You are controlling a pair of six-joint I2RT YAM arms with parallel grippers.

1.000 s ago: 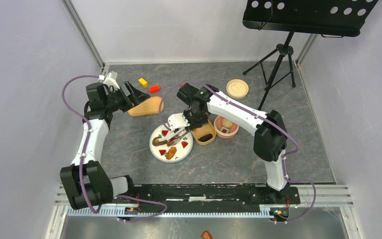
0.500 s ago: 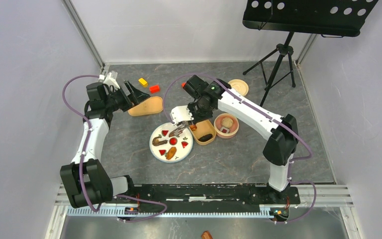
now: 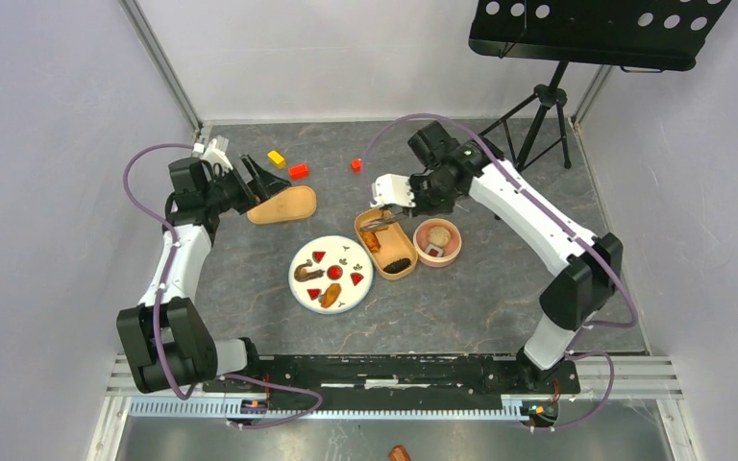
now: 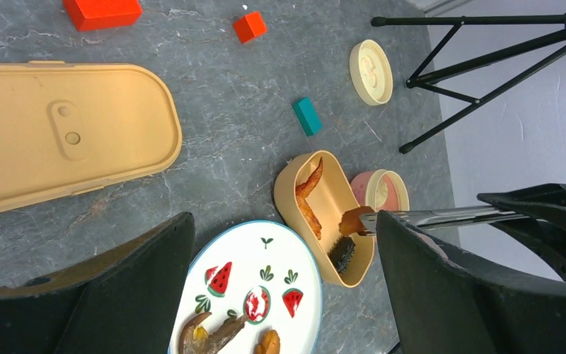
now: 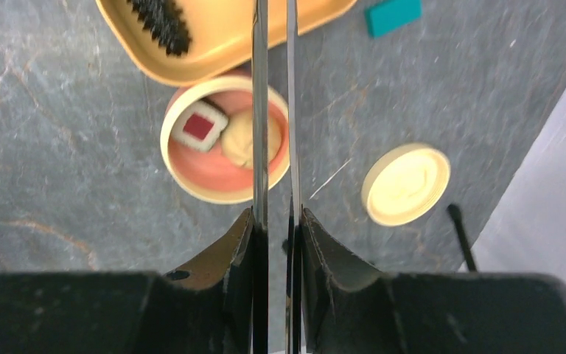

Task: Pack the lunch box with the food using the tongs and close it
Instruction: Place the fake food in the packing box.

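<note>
My right gripper (image 5: pixel 276 217) (image 3: pixel 391 197) is shut on the tongs (image 5: pixel 259 110) (image 4: pixel 442 216), squeezing their two thin arms close together. The tong tips hold an orange-brown fried chunk (image 4: pixel 354 220) over the tan lunch box (image 4: pixel 284 192) (image 3: pixel 413 269). Inside the box lie fried strips (image 4: pixel 309 199) and a dark ridged piece (image 4: pixel 343 254) (image 5: pixel 158 22). The plate (image 3: pixel 332 254) (image 4: pixel 265 258) carries brown pieces (image 3: pixel 307 274) and red wedges. My left gripper (image 3: pixel 259 178) (image 4: pixel 284 221) stands open beside the box's long tan lid (image 3: pixel 283 205) (image 4: pixel 59 133), holding nothing.
A round pink tub (image 5: pixel 191 166) (image 3: pixel 439 254) holds a rice ball (image 5: pixel 239 136) and a red-centred square piece (image 5: pixel 200 125). Its round lid (image 5: pixel 405 184) (image 4: pixel 372 71) lies apart. Red (image 3: pixel 298 171), yellow (image 3: pixel 276 158) and teal (image 4: pixel 306 116) cubes sit at the back. Tripod legs (image 3: pixel 538 125) stand back right.
My right arm has swung from over the plate back and to the right, carrying the tongs and the fried chunk over the lunch box. The left arm has not moved.
</note>
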